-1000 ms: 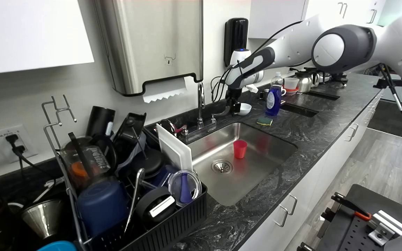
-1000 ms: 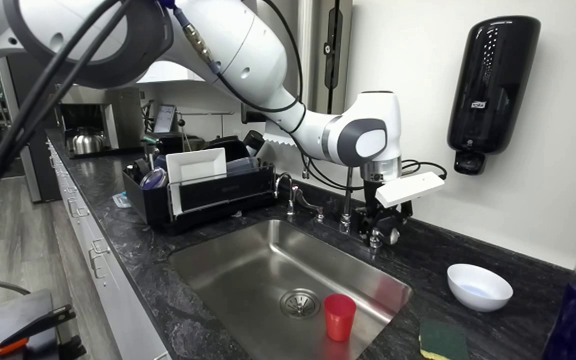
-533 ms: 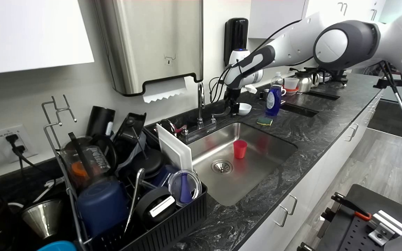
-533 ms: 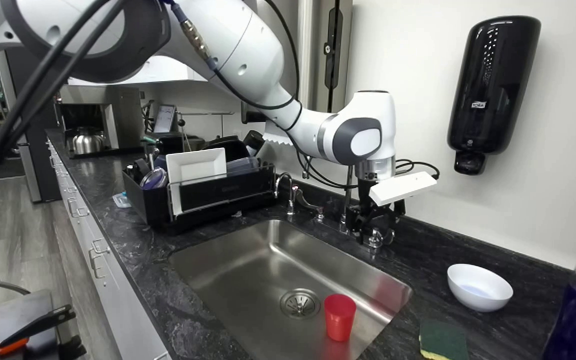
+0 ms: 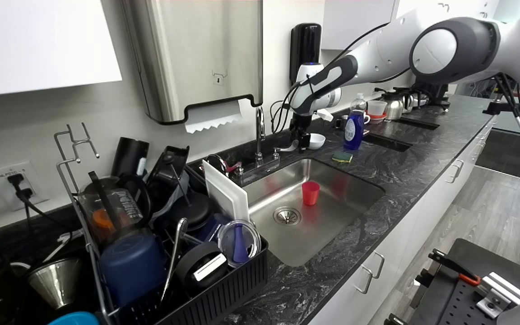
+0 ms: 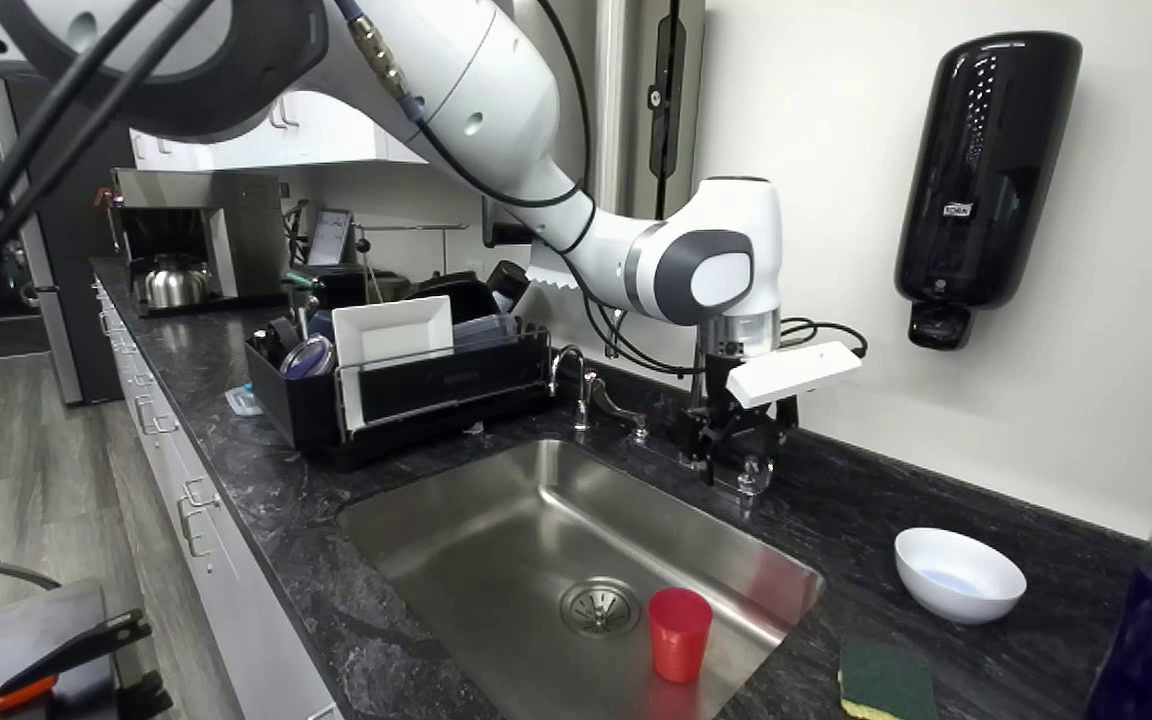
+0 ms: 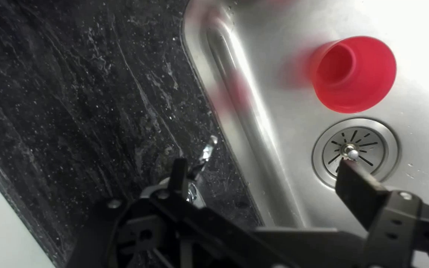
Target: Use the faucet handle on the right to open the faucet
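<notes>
The faucet [image 5: 260,128] is a tall chrome spout behind the sink; my gripper [image 6: 739,455] mostly hides it in an exterior view. The right faucet handle [image 5: 287,147] is a short chrome lever; it also shows in the wrist view [image 7: 206,152], pointing toward the sink edge. Its base [image 6: 754,474] shows beside the gripper. The matching left handle [image 6: 626,412] stands past the spout. In the wrist view my gripper [image 7: 262,169] is open, fingers wide apart. The lever lies just inside one finger, partly covered by it; whether they touch I cannot tell.
A red cup [image 7: 356,74] stands in the steel sink [image 6: 496,560] by the drain [image 7: 356,152]. A white bowl [image 6: 958,575], a sponge [image 6: 886,680] and a blue soap bottle [image 5: 354,128] are on the counter. A full dish rack [image 6: 446,385] stands beside the sink.
My gripper has moved leftward in an exterior view, toward the spout. The right handle's lever end now shows closer to its base there, so it appears to have turned. Other things are unmoved.
</notes>
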Controlling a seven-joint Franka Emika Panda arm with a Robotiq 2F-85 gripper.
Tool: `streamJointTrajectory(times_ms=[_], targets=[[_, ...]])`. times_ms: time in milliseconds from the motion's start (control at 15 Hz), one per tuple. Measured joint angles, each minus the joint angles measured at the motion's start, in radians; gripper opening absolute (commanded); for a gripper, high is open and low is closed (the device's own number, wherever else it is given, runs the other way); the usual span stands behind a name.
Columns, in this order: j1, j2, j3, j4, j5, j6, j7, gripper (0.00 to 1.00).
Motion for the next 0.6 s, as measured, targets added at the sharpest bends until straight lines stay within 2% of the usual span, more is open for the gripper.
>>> streamJointTrajectory(times_ms=[600], targets=[[0.0,-0.037,0.008,-0.052,0.004,0.002,-0.001,1.0]])
